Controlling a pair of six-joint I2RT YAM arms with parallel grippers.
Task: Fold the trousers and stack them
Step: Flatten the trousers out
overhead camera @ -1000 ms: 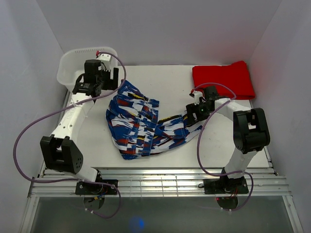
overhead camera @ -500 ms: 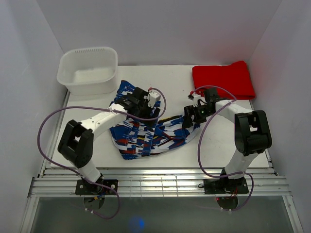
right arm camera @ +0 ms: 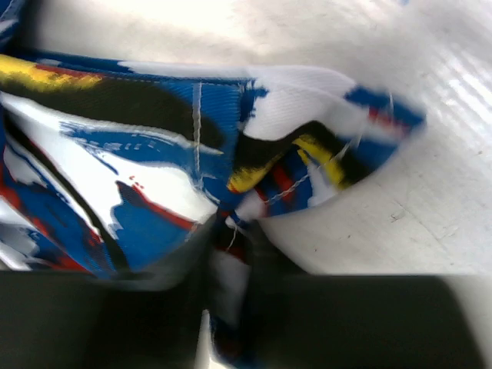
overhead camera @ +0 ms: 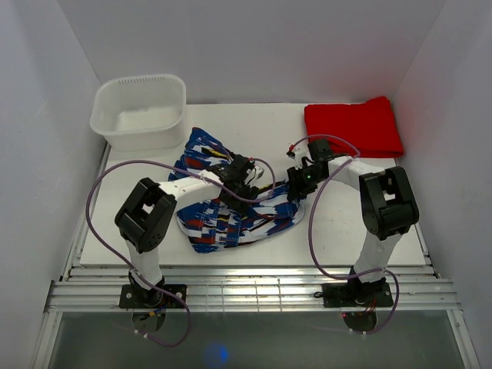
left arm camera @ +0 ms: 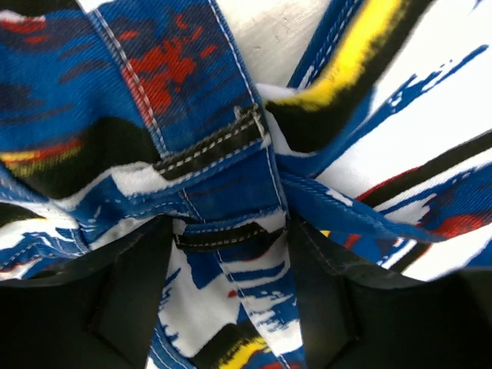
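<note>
The printed trousers point(overhead camera: 219, 211) lie bunched in the middle of the white table. My left gripper point(overhead camera: 244, 183) is low over their middle. In the left wrist view the left gripper point(left arm camera: 227, 257) stands open, and a waistband strip of the trousers point(left arm camera: 192, 92) with a black belt loop lies between its fingers point(left arm camera: 131, 307). My right gripper point(overhead camera: 297, 187) is at the right-hand leg end. In the right wrist view that right gripper point(right arm camera: 231, 234) is shut, pinching a fold of the trousers' point(right arm camera: 138, 169) hem, which lifts off the table.
A white plastic basket point(overhead camera: 108, 123) stands at the back left corner. A plain red folded garment point(overhead camera: 354, 127) lies at the back right. Purple cables loop off both arms. Bare table point(overhead camera: 338, 231) shows in front of the right arm and behind the trousers.
My left arm swung from the basket down onto the trousers' middle, and its jaws have narrowed. My right gripper went from open to shut on the leg end and shifted slightly left.
</note>
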